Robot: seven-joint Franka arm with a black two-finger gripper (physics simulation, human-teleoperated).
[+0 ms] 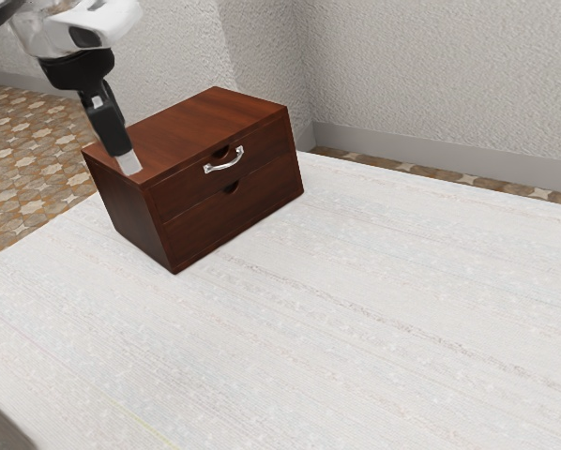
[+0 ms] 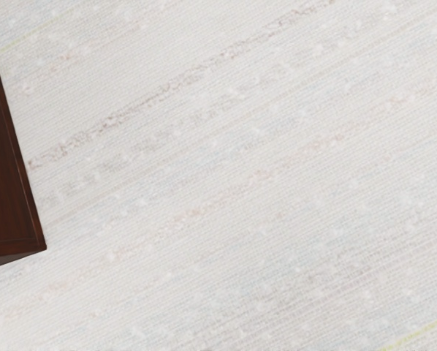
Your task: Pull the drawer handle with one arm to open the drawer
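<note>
Approach phase: no contact with the handle yet. Gripper (image 1: 128, 166) hangs over the cabinet (image 1: 191, 122) top, pointing down at the corner toward the exterior view's left. Jaw state can't be told from this angle. The silver handle (image 1: 224, 161) sits on the upper drawer (image 1: 262, 145) front, well apart from the gripper. That front looks flush with the lower drawer (image 1: 215, 211), so unopened. The cabinet stands on the white table (image 1: 374, 309); the wrist view catches one cabinet corner (image 2: 6, 197) beside bare table (image 2: 240, 183). Next move likely needs: swing round to the front face, drop to handle height, straddle the bar, clamp, pull straight out along the drawer's travel.
</note>
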